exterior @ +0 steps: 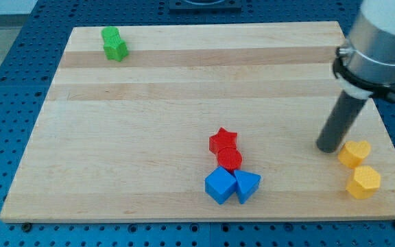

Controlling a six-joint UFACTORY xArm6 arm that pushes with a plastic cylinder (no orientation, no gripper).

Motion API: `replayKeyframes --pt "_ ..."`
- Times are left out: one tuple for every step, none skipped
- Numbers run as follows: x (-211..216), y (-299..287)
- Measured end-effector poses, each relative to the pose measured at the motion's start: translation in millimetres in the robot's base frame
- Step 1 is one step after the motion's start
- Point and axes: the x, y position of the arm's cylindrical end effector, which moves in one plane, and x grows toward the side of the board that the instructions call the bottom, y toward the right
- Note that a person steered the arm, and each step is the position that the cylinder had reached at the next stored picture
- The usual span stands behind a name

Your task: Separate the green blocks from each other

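1. My tip (328, 147) is resting on the wooden counter (149, 123) at the view's right, just to the left of the upper yellow block (355, 153); whether they are touching is hard to tell.
2. The rod is carrying no jaws, so nothing is being grasped or released.
3. The two green blocks (114, 43) are sitting at the view's top left corner of the counter, pressed against each other, one behind the other; their shapes are too small to make out.
4. They are lying well apart from my tip, at the opposite side of the counter.
5. A second yellow block (363, 182), roughly hexagonal, is sitting just below the first, near the counter's right edge.
6. Near the bottom middle, a red star (223, 140) is touching a red round block (230, 160) just below it.
7. Beneath those, a blue cube (220, 185) and a blue wedge-like block (247, 186) are sitting side by side, touching each other.
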Motion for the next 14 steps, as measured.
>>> replayKeyframes --pt "-54 -67" --pt "-88 -151" --pt "-99 -249" --pt "-121 -322" --pt "-183 -399" --pt "-245 -453" --pt "-263 -428" --pt "-256 -383" --pt "-241 -328" --pt "-212 -281" --pt "-186 -224" --pt "-191 -245" --pt "-204 -316" --pt "-156 -330"
